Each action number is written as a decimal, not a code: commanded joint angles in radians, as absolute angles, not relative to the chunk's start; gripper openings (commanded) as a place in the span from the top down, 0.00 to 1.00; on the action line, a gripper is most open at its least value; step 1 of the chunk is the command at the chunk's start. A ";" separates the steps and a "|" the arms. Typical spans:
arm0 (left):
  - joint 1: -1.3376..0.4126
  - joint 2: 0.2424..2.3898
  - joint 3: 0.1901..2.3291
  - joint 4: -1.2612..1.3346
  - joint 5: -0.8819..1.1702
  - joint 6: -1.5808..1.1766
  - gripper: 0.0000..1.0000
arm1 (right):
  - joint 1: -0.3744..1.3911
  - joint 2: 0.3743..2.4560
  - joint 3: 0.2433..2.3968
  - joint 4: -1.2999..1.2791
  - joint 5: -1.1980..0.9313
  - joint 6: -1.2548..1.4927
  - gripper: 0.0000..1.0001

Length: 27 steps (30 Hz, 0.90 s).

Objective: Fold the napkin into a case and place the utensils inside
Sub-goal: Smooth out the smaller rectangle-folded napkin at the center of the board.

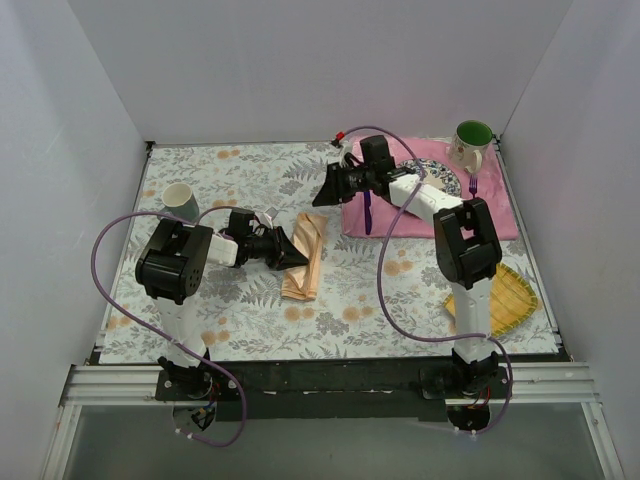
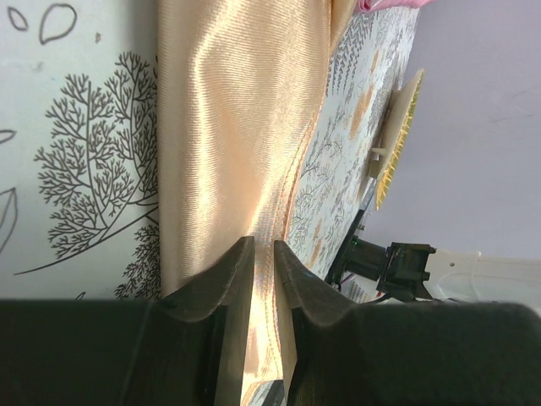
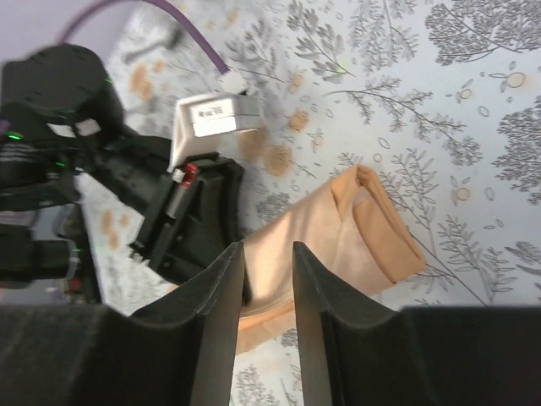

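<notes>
Left hand (image 2: 263,245) pinches the long edge of the narrow, satiny peach case (image 2: 245,127); right hand (image 3: 267,247) hovers, fingers slightly parted.

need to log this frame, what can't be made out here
- top view: plate mostly hidden under the right arm
- top view: knife upper end runs under the right gripper
- top view: fork too small to see tines
</notes>
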State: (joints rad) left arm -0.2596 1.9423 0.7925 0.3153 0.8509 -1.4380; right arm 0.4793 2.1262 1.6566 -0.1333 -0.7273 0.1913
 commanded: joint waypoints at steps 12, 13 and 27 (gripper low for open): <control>-0.264 2.003 0.733 0.138 0.644 -1.350 0.82 | 0.489 2.267 1.534 0.465 -0.947 0.850 0.87; -0.264 2.000 0.732 0.138 0.644 -1.348 0.82 | 0.492 2.273 1.540 0.457 -0.933 0.853 0.87; -0.262 2.008 0.736 0.115 0.646 -1.332 0.82 | 0.495 2.453 1.572 0.414 -0.877 0.862 0.02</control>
